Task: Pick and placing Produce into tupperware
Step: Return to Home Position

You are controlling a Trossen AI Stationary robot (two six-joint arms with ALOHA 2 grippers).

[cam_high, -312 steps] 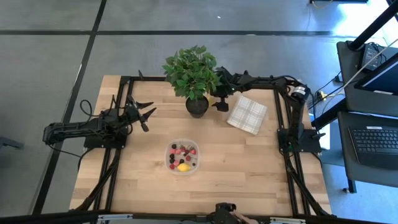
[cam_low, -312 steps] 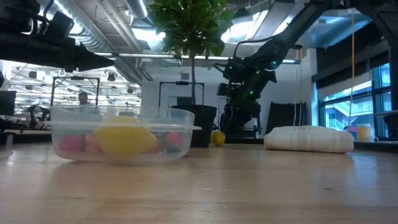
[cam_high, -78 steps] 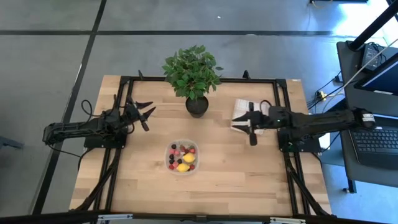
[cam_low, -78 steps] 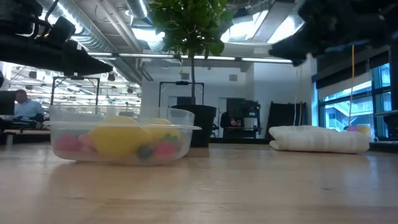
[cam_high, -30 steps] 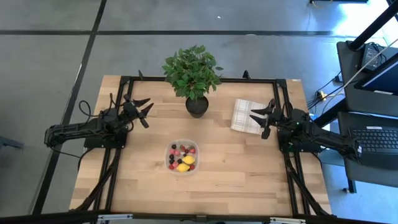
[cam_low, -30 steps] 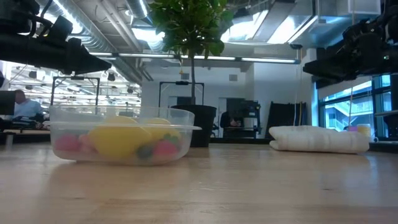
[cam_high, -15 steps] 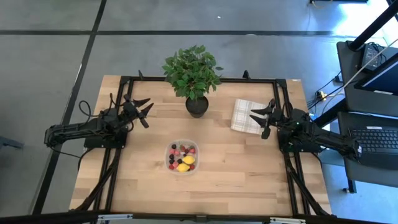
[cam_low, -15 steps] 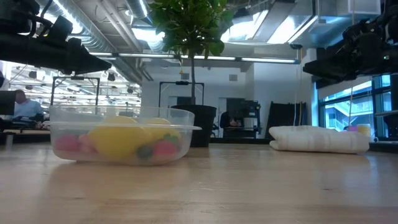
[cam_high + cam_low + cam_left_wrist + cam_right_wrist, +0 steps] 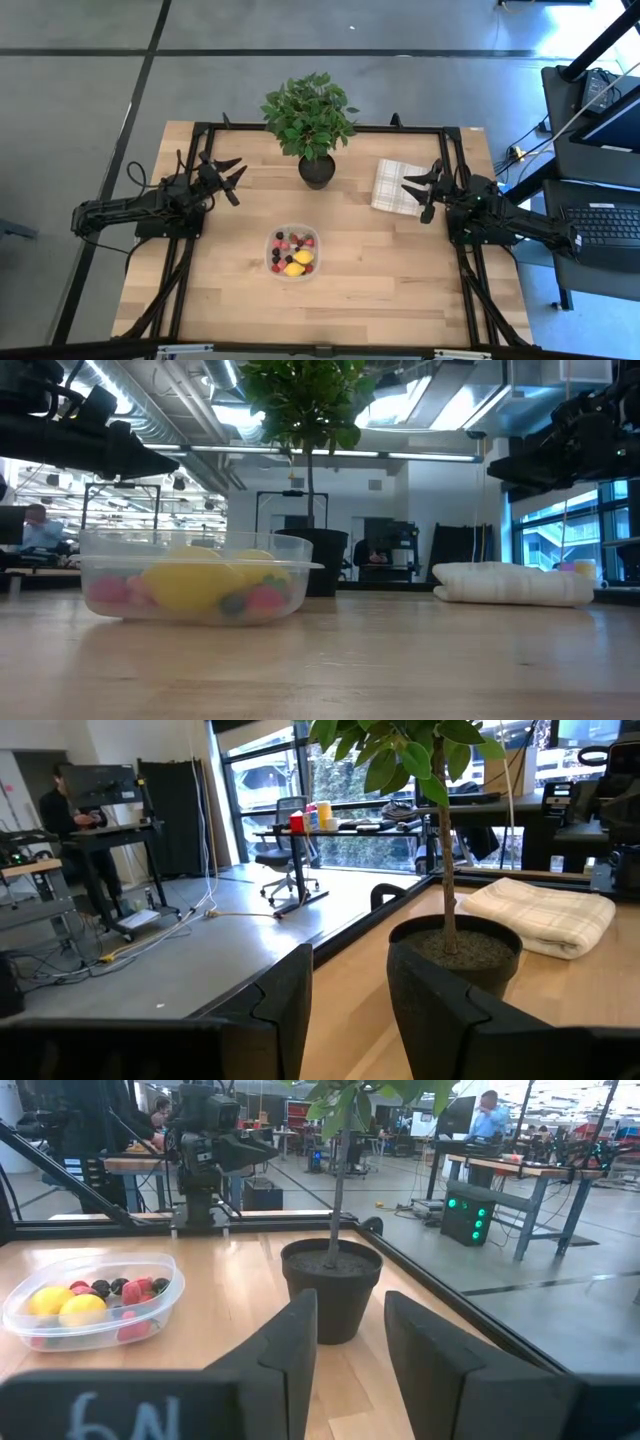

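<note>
**Kid:** What moved on the table [image 9: 400,260]?

**Helper:** The right claw [image 9: 413,198]. A while ago it was reaching in by the plant [image 9: 308,115] at the top middle of the top picture. Now it is pulled back to the right side, just beside the cloth [image 9: 393,186]. For the last second it has not moved at all.

**Kid:** Is it holding something?

**Helper:** No. Its two fingers are only partly open with nothing between them. The left claw [image 9: 236,180], at the left middle, is the same: partly open and empty.

**Kid:** Where is the fruit [image 9: 292,248]?

**Helper:** In the tub [image 9: 268,252], in the middle of the picture, a bit low. There are red and dark berries, and now two lemons [image 9: 297,262] where before there was one.

**Kid:** So is the job done?

**Helper:** I think so. I see no fruit left on the wood, though the leaves could hide a small piece from above. Both claws look parked.
</note>
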